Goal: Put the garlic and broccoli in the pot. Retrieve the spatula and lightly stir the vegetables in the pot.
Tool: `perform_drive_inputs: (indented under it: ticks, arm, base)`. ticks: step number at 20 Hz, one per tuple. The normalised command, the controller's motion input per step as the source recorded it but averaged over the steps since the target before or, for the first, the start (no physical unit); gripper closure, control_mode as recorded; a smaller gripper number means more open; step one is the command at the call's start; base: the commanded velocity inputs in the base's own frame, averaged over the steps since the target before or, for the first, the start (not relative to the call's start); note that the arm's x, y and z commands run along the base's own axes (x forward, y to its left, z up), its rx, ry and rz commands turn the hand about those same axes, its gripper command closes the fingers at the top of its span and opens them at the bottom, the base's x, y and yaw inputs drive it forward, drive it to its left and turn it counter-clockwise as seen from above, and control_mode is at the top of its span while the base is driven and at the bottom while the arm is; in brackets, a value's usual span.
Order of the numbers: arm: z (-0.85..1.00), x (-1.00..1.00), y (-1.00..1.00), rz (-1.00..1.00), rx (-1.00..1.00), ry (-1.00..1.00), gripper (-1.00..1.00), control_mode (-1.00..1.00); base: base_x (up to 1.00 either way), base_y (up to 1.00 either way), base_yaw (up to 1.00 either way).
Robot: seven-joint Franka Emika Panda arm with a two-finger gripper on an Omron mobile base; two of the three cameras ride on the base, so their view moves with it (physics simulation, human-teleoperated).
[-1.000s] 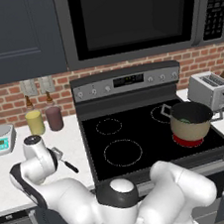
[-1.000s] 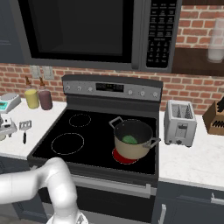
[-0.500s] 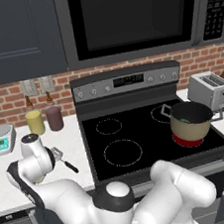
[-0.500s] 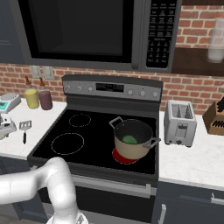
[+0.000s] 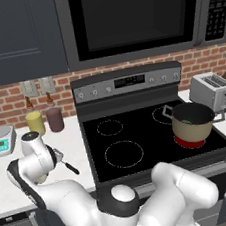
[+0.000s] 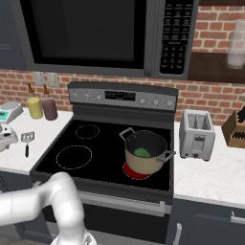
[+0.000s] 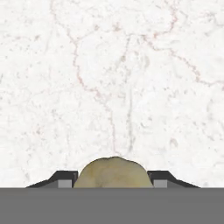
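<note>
**Garlic pinched on the left tabletop; the carry to the pot is coming next**

The stove (image 5: 143,136) is sitting at the centre of both base views, with white tabletop (image 7: 113,78) running off either side of it. The pot (image 6: 145,152) is standing on the front right burner, at about 3 o'clock from the stove's middle, and the green broccoli (image 6: 141,152) is already lying inside it. So, by my reading, the garlic half of the first step is in hand.

The arm is reaching to roughly 9 o'clock, over the left tabletop. In the hand view the jaws are closing on the garlic (image 7: 113,173), one tip at each flank of the pale bulb, with marble directly beyond it. The grip is looking made or nearly so.

The next move probably calls for a straight lift, then a sweep rightward across the burners, ending above the pot's rim for a drop.

The room is looking generous: the burners between here and the pot are bare. The toaster (image 6: 196,134) is standing just beyond the pot at 3 o'clock, so overshooting is the thing to avoid. Two jars (image 5: 45,121) are sitting at 11 o'clock near the wall, a scale (image 5: 1,140) left of them. The spatula (image 6: 27,140) is lying near the hand, between it and the stove's edge; a low sweep could clip it.
</note>
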Motion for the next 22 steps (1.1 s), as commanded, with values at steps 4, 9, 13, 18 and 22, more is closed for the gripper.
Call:
perform_drive_inputs:
  ticks: [4,9,13,18,22]
  arm:
    - [0.35,-0.7,-0.98,0.0,0.03,-0.17,1.0,-1.0]
    - [0.37,-0.8,-1.0,0.0,0.06,-0.23,1.0,-1.0]
    - [0.5,-0.67,-0.99,0.0,0.12,-0.28,1.0,-1.0]
    - [0.74,-0.16,-0.99,-0.01,0.15,-0.07,1.0,-1.0]
    - [0.74,0.02,-0.99,-0.07,0.13,0.0,1.0,-1.0]
  base:
    - [0.0,0.0,0.0]
    - [0.0,0.0,0.0]
    - [0.0,0.0,0.0]
    - [0.0,0.0,0.0]
    - [0.0,0.0,0.0]
